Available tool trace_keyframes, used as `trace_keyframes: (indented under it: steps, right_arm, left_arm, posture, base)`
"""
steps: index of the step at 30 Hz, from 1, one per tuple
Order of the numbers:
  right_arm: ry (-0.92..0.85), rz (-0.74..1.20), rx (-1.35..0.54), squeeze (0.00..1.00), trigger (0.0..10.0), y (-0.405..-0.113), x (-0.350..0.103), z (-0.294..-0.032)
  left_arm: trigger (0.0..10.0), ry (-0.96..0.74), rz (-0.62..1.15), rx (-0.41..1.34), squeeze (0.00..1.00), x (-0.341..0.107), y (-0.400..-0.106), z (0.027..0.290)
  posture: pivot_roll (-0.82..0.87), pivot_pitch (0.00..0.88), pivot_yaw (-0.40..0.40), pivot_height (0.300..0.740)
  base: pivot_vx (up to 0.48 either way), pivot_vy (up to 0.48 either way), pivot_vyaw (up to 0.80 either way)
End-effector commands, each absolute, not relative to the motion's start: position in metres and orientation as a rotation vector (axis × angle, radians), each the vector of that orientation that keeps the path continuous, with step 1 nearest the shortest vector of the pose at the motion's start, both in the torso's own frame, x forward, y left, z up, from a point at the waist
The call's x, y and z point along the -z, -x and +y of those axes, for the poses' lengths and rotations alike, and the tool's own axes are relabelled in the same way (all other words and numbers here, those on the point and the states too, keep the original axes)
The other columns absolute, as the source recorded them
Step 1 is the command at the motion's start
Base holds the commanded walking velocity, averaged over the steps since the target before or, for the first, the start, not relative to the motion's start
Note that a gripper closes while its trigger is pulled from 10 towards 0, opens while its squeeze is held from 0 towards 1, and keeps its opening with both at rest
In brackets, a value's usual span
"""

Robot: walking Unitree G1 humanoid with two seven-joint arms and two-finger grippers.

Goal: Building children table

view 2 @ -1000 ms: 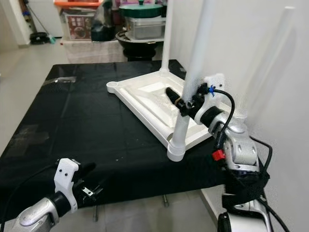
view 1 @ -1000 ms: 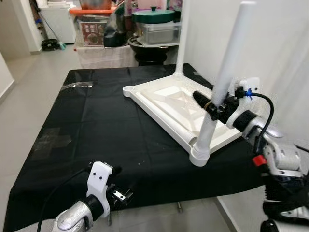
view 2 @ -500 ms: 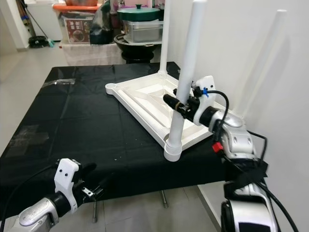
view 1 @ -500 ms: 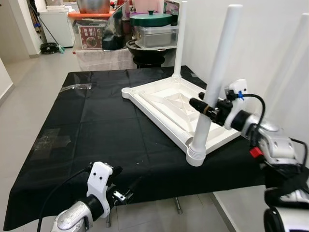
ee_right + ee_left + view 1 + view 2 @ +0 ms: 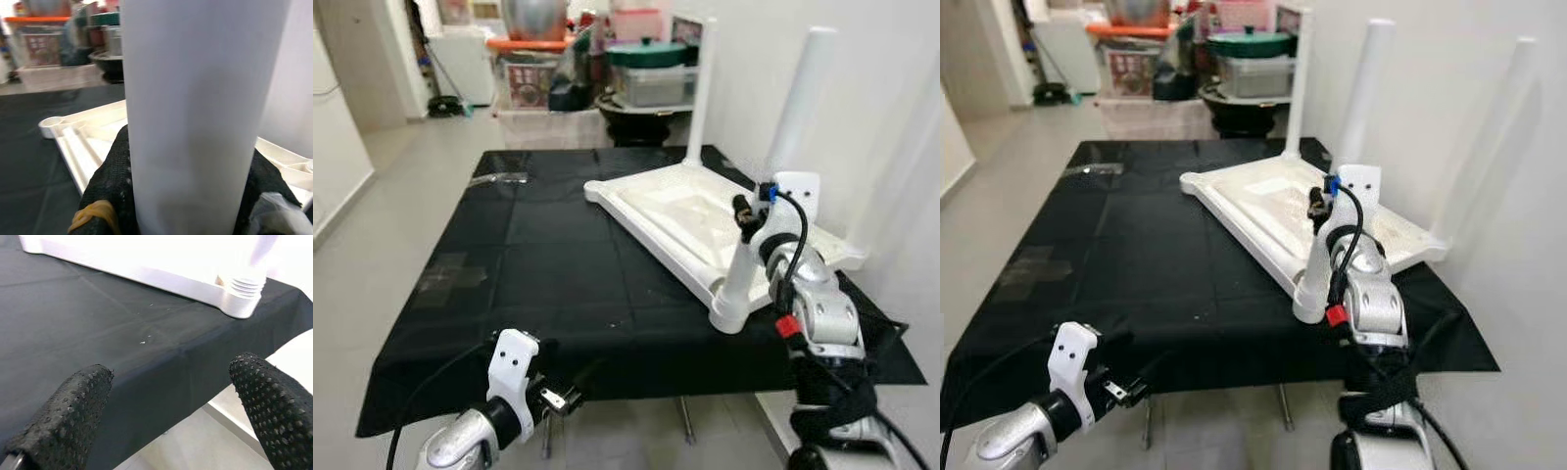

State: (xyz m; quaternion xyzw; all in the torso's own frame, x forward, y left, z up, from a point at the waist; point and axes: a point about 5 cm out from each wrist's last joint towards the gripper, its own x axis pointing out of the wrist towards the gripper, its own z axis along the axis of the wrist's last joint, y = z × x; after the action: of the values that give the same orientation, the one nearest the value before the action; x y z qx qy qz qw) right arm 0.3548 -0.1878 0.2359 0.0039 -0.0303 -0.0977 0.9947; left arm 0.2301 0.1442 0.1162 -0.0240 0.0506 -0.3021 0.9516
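Children's table [image 5: 685,211], white plastic, lies upside down on the black-draped desk [image 5: 538,274], toward its far right part, one corner hanging past the desk's right edge. Carries three legs upright: a far leg [image 5: 702,93] at the back corner, another at the right corner by the wall, and a near leg [image 5: 773,181] seated in the threaded socket [image 5: 729,315] at the front corner, by the desk's near edge. Shows an empty round socket [image 5: 594,188] at the far-left corner of the underside.

Right gripper [image 5: 186,181] clamped round the near leg, low on the shaft above the socket, one black finger [image 5: 110,186] to each side of the white tube in the right wrist view. Long axis of that leg runs straight up, square to the jaws, which reach in level from the robot's side. So only a turn of the wrist about the vertical would, by my judgement, spin the leg about its own axis in the socket, tightening rather than tipping it. Right arm plainly the nearer one.

Left gripper [image 5: 166,396] low at the desk's near edge, well apart from the table, jaws spread wide and holding nothing; threaded socket in sight beyond them.

Behind the desk: stacked storage bins [image 5: 533,83] and a lidded green pot [image 5: 651,54] on a clear plastic bin; contents not discernible.
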Motion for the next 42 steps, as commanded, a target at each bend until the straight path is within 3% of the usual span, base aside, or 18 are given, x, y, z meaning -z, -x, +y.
trace_keyframes:
  steps: [1, 2, 3, 5, 6, 7, 13, 14, 15, 17, 23, 34, 35, 42]
  right_arm:
    - [-0.007, 0.042, 0.221, 0.0, 0.0, -0.352, -0.211, -0.183]
    - [-0.006, 0.055, 0.184, 0.0, 0.0, -0.354, -0.209, -0.176]
    - [0.021, 0.032, 0.122, 0.0, 10.0, -0.359, -0.212, -0.172]
    - [0.03, 0.027, 0.118, 0.0, 10.0, -0.36, -0.213, -0.172]
    - [0.036, -0.01, 0.134, 0.16, 10.0, -0.361, -0.219, -0.177]
    - [-0.001, -0.049, 0.124, 1.0, 10.0, -0.362, -0.225, -0.183]
    - [-0.036, -0.119, 0.043, 1.0, 10.0, -0.364, -0.239, -0.19]
    - [-0.051, -0.156, -0.068, 0.0, 10.0, -0.364, -0.248, -0.193]
    - [-0.051, -0.156, -0.068, 0.0, 10.0, -0.364, -0.248, -0.193]
    - [0.005, -0.179, -0.335, 0.0, 10.0, -0.359, -0.261, -0.206]
    - [0.133, -0.168, -0.588, 0.0, 10.0, -0.353, -0.271, -0.235]
    - [0.195, -0.148, -0.673, 0.0, 10.0, -0.361, -0.272, -0.235]
    - [0.186, -0.14, -0.655, 0.0, 0.0, -0.366, -0.27, -0.232]
    - [0.192, -0.096, -0.576, 0.0, 0.0, -0.375, -0.261, -0.23]
  left_arm:
    - [10.0, 0.052, 0.1, 0.62, 0.0, -0.117, -0.231, 0.144]
    - [10.0, 0.052, 0.099, 0.62, 0.0, -0.118, -0.231, 0.144]
    - [10.0, 0.05, 0.102, 0.614, 0.0, -0.118, -0.23, 0.147]
    - [10.0, 0.05, 0.102, 0.612, 0.0, -0.118, -0.23, 0.147]
    - [10.0, 0.049, 0.104, 0.61, 0.0, -0.117, -0.229, 0.148]
    - [10.0, 0.048, 0.106, 0.609, 0.0, -0.117, -0.228, 0.149]
    - [10.0, 0.044, 0.108, 0.611, 0.0, -0.118, -0.228, 0.149]
    - [10.0, 0.042, 0.104, 0.61, 0.0, -0.119, -0.229, 0.15]
    - [10.0, 0.042, 0.104, 0.61, 0.0, -0.119, -0.229, 0.15]
    - [10.0, 0.042, 0.098, 0.602, 0.0, -0.12, -0.23, 0.152]
    - [10.0, 0.038, 0.101, 0.599, 0.0, -0.119, -0.229, 0.153]
    - [10.0, 0.036, 0.095, 0.601, 0.0, -0.12, -0.231, 0.152]
    - [10.0, 0.035, 0.095, 0.602, 0.0, -0.12, -0.231, 0.152]
    - [10.0, 0.031, 0.097, 0.599, 0.0, -0.121, -0.23, 0.154]
  posture:
    - [0.01, 0.0, -0.038, 0.74]
    - [0.01, 0.0, -0.04, 0.74]
    - [0.02, 0.0, -0.042, 0.74]
    - [0.02, 0.0, -0.042, 0.74]
    - [0.03, 0.0, -0.042, 0.74]
    - [0.04, 0.0, -0.041, 0.74]
    - [0.05, 0.0, -0.047, 0.74]
    - [0.06, 0.0, -0.051, 0.74]
    - [0.06, 0.0, -0.051, 0.74]
    - [0.06, 0.0, -0.05, 0.74]
    - [0.06, 0.0, -0.055, 0.74]
    - [0.07, 0.0, -0.059, 0.74]
    - [0.07, 0.0, -0.063, 0.74]
    - [0.08, 0.0, -0.064, 0.74]
  base:
    - [0.0, 0.0, 0.0]
    - [0.0, 0.0, 0.0]
    - [0.0, 0.0, 0.0]
    - [0.0, 0.0, 0.0]
    - [0.0, 0.0, 0.0]
    - [0.0, 0.0, 0.0]
    - [0.0, 0.0, 0.0]
    - [0.0, 0.0, 0.0]
    - [0.0, 0.0, 0.0]
    - [0.0, 0.0, 0.0]
    - [0.0, 0.0, 0.0]
    - [0.0, 0.0, 0.0]
    - [0.0, 0.0, 0.0]
    - [0.0, 0.0, 0.0]
